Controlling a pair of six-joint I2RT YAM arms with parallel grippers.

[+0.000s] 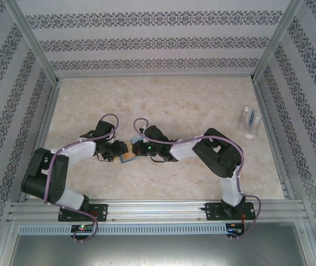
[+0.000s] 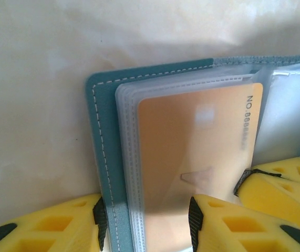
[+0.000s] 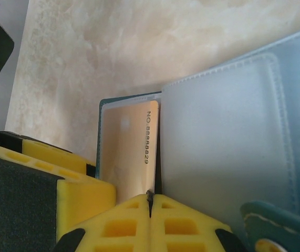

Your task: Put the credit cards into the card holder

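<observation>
The teal card holder [image 2: 100, 105] lies open on the table, its clear inner sleeves [image 2: 126, 136] fanned out. A tan credit card [image 2: 197, 142] printed with a number rests against the sleeves, inside the cover's outline. My left gripper [image 2: 147, 210] is open: one finger sits outside the teal edge and the other over the card. My right gripper [image 3: 150, 202] is shut, its tips at the card's side edge, beside a wide clear sleeve [image 3: 223, 136]. From above, both grippers [image 1: 118, 152] [image 1: 137, 151] meet over the holder [image 1: 129, 158] at the table's near middle.
A clear plastic stand [image 1: 249, 122] with a blue-and-white card [image 1: 252, 118] in it is on the table's right side. Patterned walls and metal posts enclose the marbled table [image 1: 163, 105]. The holder's teal snap tab [image 3: 276, 231] lies by my right fingers.
</observation>
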